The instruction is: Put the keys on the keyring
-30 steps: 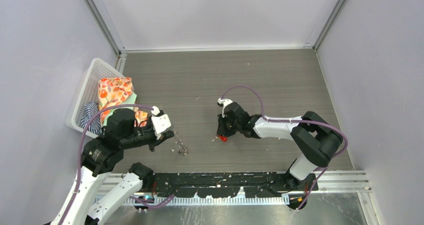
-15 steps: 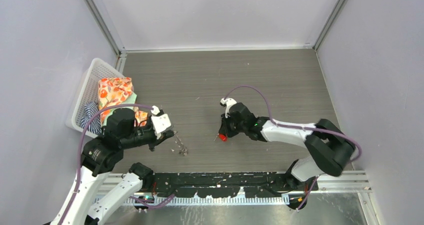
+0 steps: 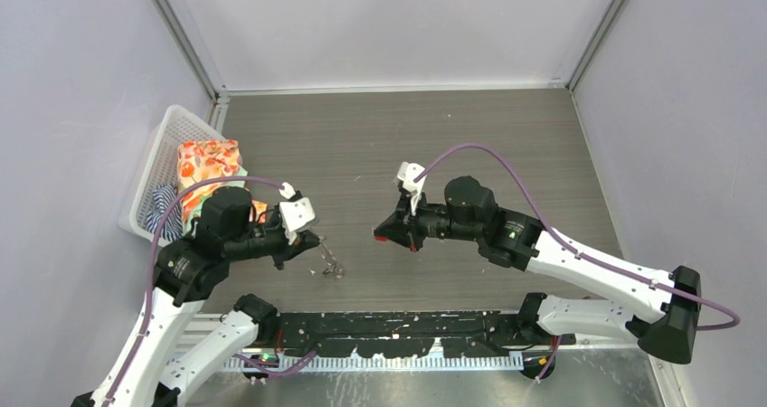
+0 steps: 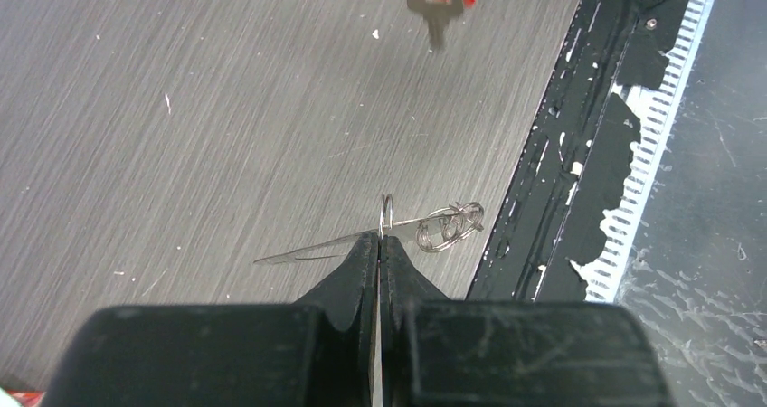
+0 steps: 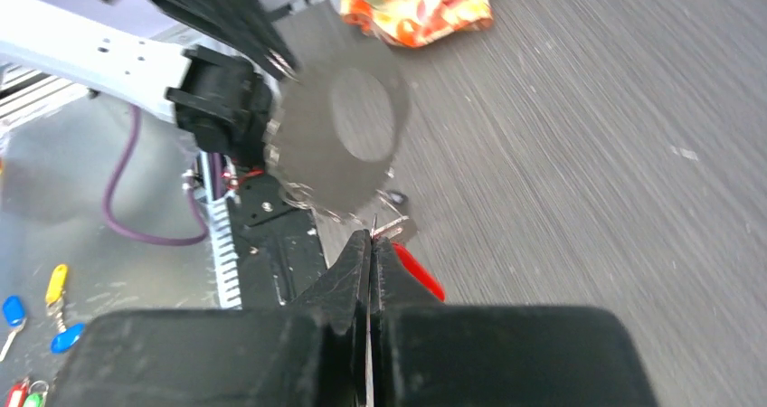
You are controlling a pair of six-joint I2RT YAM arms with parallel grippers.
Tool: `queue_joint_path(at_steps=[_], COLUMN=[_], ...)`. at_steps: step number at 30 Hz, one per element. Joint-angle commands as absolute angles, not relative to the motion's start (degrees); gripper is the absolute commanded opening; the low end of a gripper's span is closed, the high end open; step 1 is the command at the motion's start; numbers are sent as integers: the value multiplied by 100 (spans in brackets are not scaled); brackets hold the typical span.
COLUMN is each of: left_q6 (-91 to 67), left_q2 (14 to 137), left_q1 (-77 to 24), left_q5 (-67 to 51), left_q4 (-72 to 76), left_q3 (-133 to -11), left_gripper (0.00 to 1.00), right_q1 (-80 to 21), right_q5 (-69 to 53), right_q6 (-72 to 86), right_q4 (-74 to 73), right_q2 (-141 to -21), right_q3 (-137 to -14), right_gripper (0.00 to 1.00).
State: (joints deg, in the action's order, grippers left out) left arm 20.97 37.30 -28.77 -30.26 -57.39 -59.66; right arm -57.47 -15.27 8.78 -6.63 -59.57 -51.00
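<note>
The grey desk [image 3: 506, 145] has a fine brushed grain. A black rail [image 3: 407, 326] with chipped paint runs along its near edge. At the left edge stands a white plastic basket [image 3: 161, 149] with a lattice wall. The folded cloths [image 3: 206, 165] in it, one with an orange flower print, are partly covered by the left arm.

The left end effector [image 3: 312, 241] hangs above the desk, in front of the basket. In its wrist view the two black fingers are pressed together on the thin silver wire of the keyring [image 4: 449, 225]. The wire stands out just past the tips, and a small tangle of loops hangs to the right of them. How many small keys it carries I cannot tell. In the right wrist view, under the left fingers, there is only a blurred grey disc with a toothed edge, so the real shape cannot be read there.

The right end effector [image 3: 383, 235] is near the middle of the desk, apart from the left one and turned toward it. Its fingers are closed tight on the key [image 5: 418, 272], and the red plastic head shows just right of the tips. The left wrist view shows the silver blade pointing down, and the red part shows at the top border.
</note>
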Motion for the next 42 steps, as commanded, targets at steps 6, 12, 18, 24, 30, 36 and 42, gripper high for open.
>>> queue_joint_path(at_steps=[6,12,18,24,30,36,42], left_q6=[1856,1839,1894,1930,1927,1911,1896], left_q2=[3799,3723,3723,3811,3828,3806,3821], left_q1=[-2874,-2874,-2874,-2869,-2874,-2874,-2874], left_q5=[-3357,-3325,-3129,-3008,-3004,-3024,-2980], left_q4=[-5563,-5538,-5499,-5458,-5380,-5370,-5346], left_q3=[-6294,-6251,-6165,-6086,-6039,-6017,-5993], left_gripper=[0,0,0,0,0,0,0], right_q1=[-6335,-6469,-6644,-6753,-6770,-6776,-6784], right_q5=[-1863,-1791,-1372,-1043,-1138,-1116,-1160], right_q6=[192,343,519,649,782,905,1011], right_q4=[-969,-738,-529,-235,-27,346,518], right_q2=[-6752,-7113,-7265,-7374,-7670,-7811,-7883], right_q3=[-6360,-6598,-6653,-6658,-6799,-6812,-6803], right_gripper=[1,1,1,1,1,1,1])
